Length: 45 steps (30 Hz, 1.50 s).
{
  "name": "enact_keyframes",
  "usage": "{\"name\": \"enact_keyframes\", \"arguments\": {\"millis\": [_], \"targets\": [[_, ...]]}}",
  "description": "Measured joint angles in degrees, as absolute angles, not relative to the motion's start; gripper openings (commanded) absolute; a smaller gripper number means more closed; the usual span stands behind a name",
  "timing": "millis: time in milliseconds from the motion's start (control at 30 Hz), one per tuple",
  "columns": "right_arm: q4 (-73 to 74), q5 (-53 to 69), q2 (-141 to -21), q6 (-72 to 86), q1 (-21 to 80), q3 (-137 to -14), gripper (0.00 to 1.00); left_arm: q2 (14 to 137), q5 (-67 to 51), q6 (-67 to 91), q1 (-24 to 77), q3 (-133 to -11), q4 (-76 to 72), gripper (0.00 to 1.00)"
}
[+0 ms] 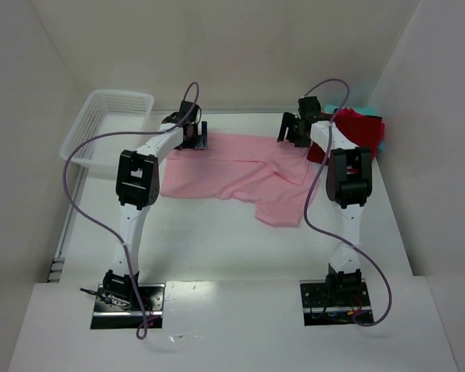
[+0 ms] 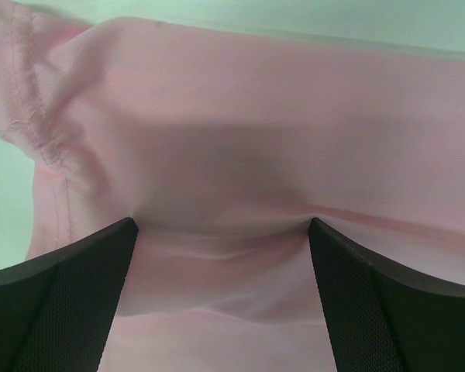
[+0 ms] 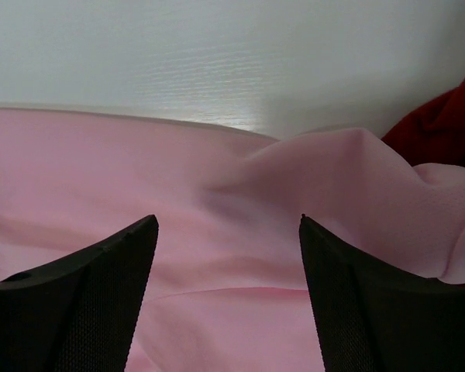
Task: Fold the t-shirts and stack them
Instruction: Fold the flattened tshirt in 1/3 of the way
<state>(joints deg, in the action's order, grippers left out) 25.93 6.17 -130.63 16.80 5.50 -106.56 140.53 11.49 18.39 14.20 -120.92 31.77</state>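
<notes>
Light pink tee (image 1: pixel 225 170) spread flat, left claw (image 2: pixel 222 222) wide over its far-left edge, right claw (image 3: pixel 226 219) wide far-right

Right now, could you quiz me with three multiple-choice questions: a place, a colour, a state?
1. Where is the basket? A far left; B far right; C near edge.
2. What colour is the spread-out shirt? A teal; B pink; C white.
3. How does the left gripper stand? A shut; B hidden; C open.
Answers: A, the top view shows it in the far left corner; B, pink cloth fills both wrist views; C, its fingers stand apart over the shirt.
</notes>
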Motion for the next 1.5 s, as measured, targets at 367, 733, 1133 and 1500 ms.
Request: {"name": "enact_keyframes", "arguments": {"millis": [367, 733, 1133, 1500], "targets": [[26.1, 5.1, -130.2, 16.6, 5.5, -106.1, 0.9, 140.3, 12.0, 20.0, 11.7, -119.9, 31.3, 0.99], [26.2, 5.1, -130.2, 16.6, 5.5, -106.6, 0.93, 135.8, 13.1, 21.4, 9.5, -111.5, 27.4, 0.99], [26.2, 6.5, -130.2, 17.0, 5.5, -108.0, 0.93, 135.1, 12.1, 20.8, 8.2, -110.9, 27.6, 0.99], [25.9, 7.2, -111.5, 18.2, 5.5, -96.2, 1.0, 122.5, 10.1, 17.7, 14.8, -104.8, 29.6, 0.99]]}}
